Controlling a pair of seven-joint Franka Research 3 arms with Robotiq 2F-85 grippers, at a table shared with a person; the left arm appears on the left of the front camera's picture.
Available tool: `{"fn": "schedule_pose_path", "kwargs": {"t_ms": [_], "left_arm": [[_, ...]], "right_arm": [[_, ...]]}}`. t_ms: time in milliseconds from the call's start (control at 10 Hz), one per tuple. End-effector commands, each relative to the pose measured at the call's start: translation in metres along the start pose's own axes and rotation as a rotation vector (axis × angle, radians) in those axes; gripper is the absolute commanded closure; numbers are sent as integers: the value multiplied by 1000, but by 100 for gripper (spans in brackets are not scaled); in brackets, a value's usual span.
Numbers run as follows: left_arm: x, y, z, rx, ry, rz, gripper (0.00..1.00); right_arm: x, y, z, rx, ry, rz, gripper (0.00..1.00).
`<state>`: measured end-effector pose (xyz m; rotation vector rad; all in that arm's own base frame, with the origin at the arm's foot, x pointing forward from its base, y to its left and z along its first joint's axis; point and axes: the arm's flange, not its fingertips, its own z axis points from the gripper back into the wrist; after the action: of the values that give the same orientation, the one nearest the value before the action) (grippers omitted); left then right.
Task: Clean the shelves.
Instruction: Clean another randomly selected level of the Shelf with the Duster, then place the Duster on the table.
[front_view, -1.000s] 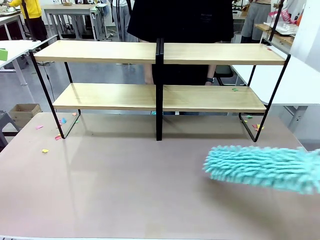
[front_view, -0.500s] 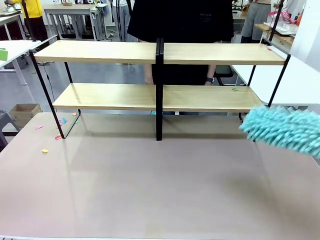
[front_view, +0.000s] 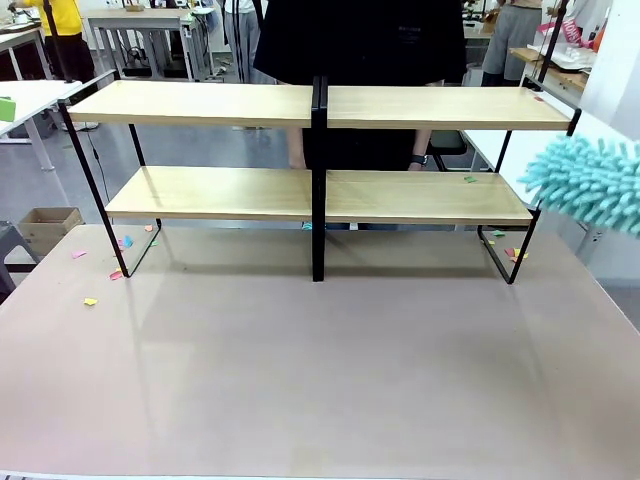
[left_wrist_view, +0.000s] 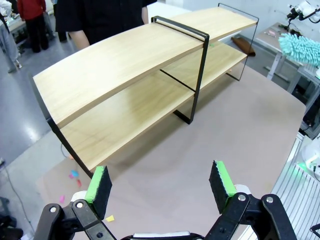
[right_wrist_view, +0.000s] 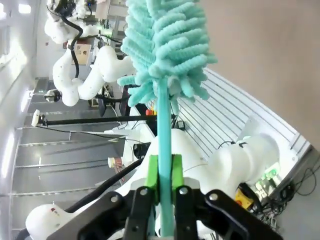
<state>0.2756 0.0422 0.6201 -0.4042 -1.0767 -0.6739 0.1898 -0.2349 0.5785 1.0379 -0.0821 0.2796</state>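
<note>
The shelves (front_view: 320, 105), a two-tier rack of light wooden boards on a thin black frame with a central black post, stand across the far half of the brown table (front_view: 300, 370). They also lie ahead of my left gripper (left_wrist_view: 161, 184), which hangs open above the table with nothing between its green pads. My right gripper (right_wrist_view: 162, 172) is shut on the thin handle of a fluffy teal duster (right_wrist_view: 162, 45). The duster's head (front_view: 590, 185) hovers at the rack's right end, level between the two tiers.
A person in black stands behind the rack (front_view: 360, 40). Small coloured paper scraps (front_view: 105, 270) lie on the table by the rack's left foot and a few by its right foot (front_view: 512, 254). A green scrap (front_view: 469, 180) sits on the lower right board.
The duster has risen from low over the table's right side to beside the rack's right end and shifted further right. The left gripper's earlier state is not shown.
</note>
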Motion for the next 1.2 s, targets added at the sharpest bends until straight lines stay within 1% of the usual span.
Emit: {"fn": "schedule_pose_path", "kwargs": {"t_ms": [0,100,200,1100], "left_arm": [[0,-1,-1,9,8,3,0],[0,-1,-1,9,8,3,0],[0,-1,-1,9,8,3,0],[0,-1,-1,9,8,3,0]], "right_arm": [[1,4,6,-7,-242,12,88],[3,-1,3,-5,-314,-50,88],[1,1,8,-2,-84,9,88],[1,1,8,-2,-84,9,88]]}}
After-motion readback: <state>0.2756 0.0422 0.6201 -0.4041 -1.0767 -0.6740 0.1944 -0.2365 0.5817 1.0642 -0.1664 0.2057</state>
